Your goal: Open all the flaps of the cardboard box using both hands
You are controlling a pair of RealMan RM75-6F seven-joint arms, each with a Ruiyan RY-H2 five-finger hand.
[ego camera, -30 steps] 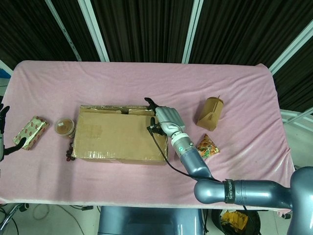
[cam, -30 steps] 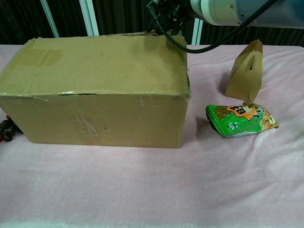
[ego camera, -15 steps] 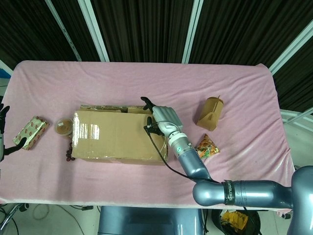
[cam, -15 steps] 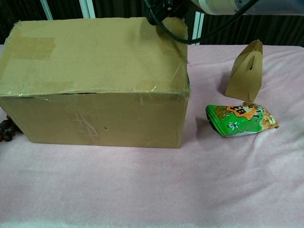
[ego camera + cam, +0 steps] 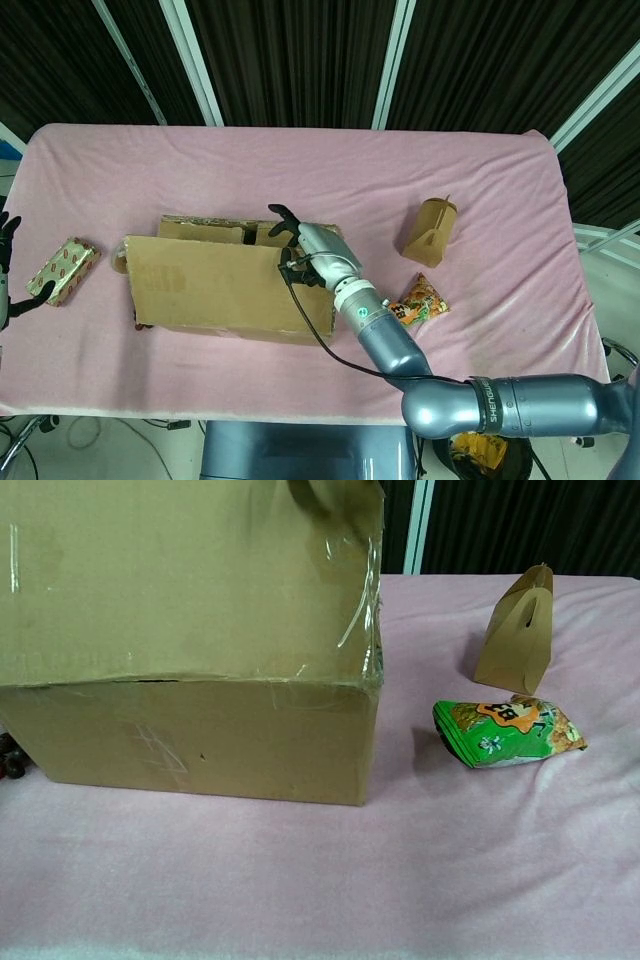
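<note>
The brown cardboard box (image 5: 230, 290) lies left of the table's middle. Its long front flap (image 5: 215, 280) is lifted and stands tilted toward me, and in the chest view the flap (image 5: 190, 580) fills the upper left above the box's front wall (image 5: 190, 740). My right hand (image 5: 305, 250) grips the flap's free edge near its right corner, dark fingertips reaching over the edge. That hand is out of the chest view, above its top edge. A back flap (image 5: 205, 229) shows behind it. My left hand (image 5: 6, 245) stays at the far left edge, away from the box, fingers apart and holding nothing.
A brown paper takeaway bag (image 5: 432, 231) (image 5: 515, 630) stands right of the box, and a green-orange snack packet (image 5: 423, 300) (image 5: 507, 730) lies nearer me. A wrapped gift box (image 5: 62, 270) sits at the far left. Dark grapes (image 5: 10, 760) lie by the box's left end.
The front flap has swung up from flat on the box to steeply raised. My right hand moved left and upward with its edge. The left hand has not moved.
</note>
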